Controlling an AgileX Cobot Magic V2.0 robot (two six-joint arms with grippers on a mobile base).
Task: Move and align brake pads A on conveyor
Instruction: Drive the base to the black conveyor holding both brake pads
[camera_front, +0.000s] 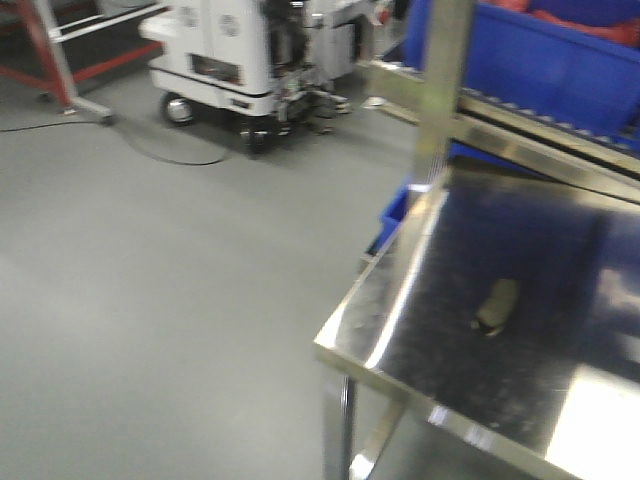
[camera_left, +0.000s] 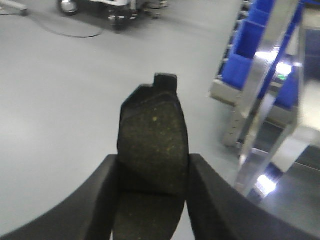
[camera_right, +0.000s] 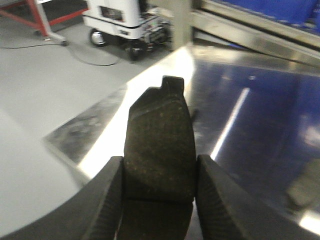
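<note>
While the front view shows neither gripper, each wrist view shows its own clamped on a pad; the left gripper (camera_left: 154, 172) has its dark fingers (camera_left: 100, 200) pressed against the long sides of the left pad (camera_left: 152, 132), which hangs over the grey floor (camera_left: 60, 100) with blue bins (camera_left: 250, 35) off to its right. Its long axis points straight out from the wrist, speckled face toward the camera, small tab at the far end. The right gripper (camera_right: 159, 170) grips the right pad (camera_right: 159, 127) the same way — tab far, long axis straight ahead — above the shiny table (camera_right: 250, 100), near its left edge.

Only the front view shows the loose pad (camera_front: 497, 305) plainly; it lies flat on the table, well in from the left edge, its long axis running near to far and leaning slightly right. The right wrist view has a blurred grey shape (camera_right: 302, 192) at lower right — whether it is that pad, I cannot tell. A white cart (camera_front: 225, 50) stands on the floor beyond the table.
</note>
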